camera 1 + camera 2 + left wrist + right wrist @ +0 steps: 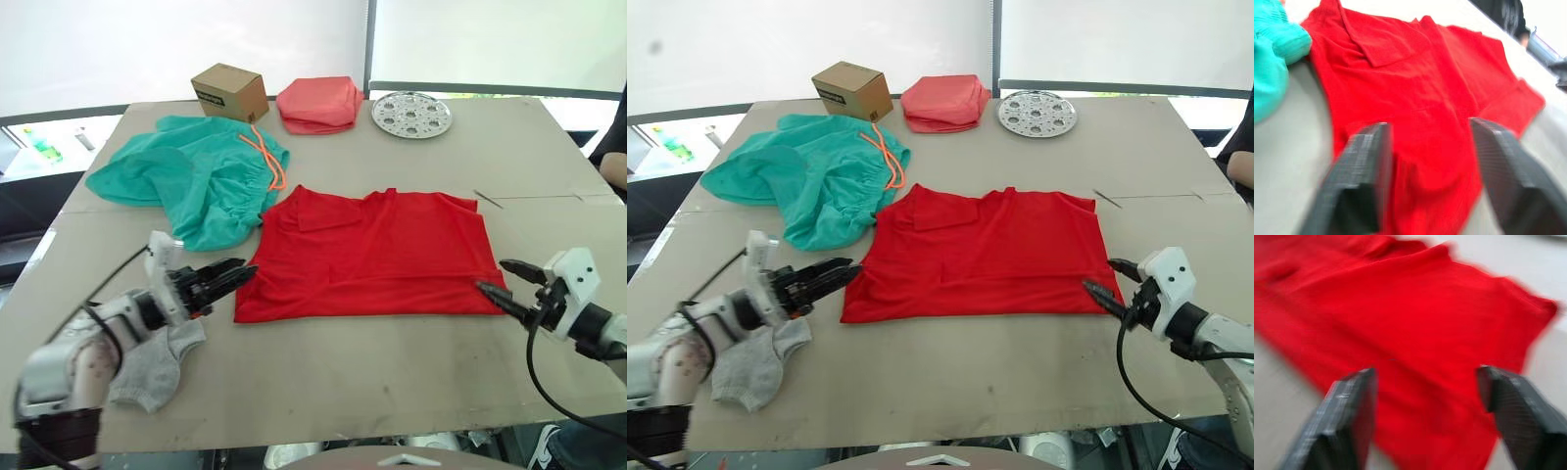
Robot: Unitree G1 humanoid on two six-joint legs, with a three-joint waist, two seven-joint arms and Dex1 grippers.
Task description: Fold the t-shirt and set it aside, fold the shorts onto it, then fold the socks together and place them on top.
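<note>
1. The t-shirt (985, 255) lies partly folded in the middle of the table (1019, 362), a wide red rectangle.
2. The shorts (808, 181) lie bunched at its far left corner, touching it — the orange drawstring (884, 157) trails across them.
3. The left gripper (835, 272) points at the shirt's near left edge, fingers apart.
4. The right gripper (1112, 280) sits at the near right corner, fingers parted.
5. The socks (754, 367) lie beside the left arm.
6. Along the far edge — a cardboard box (852, 90), a salmon-pink folded cloth (942, 103), a perforated metal disc (1037, 113).
</note>
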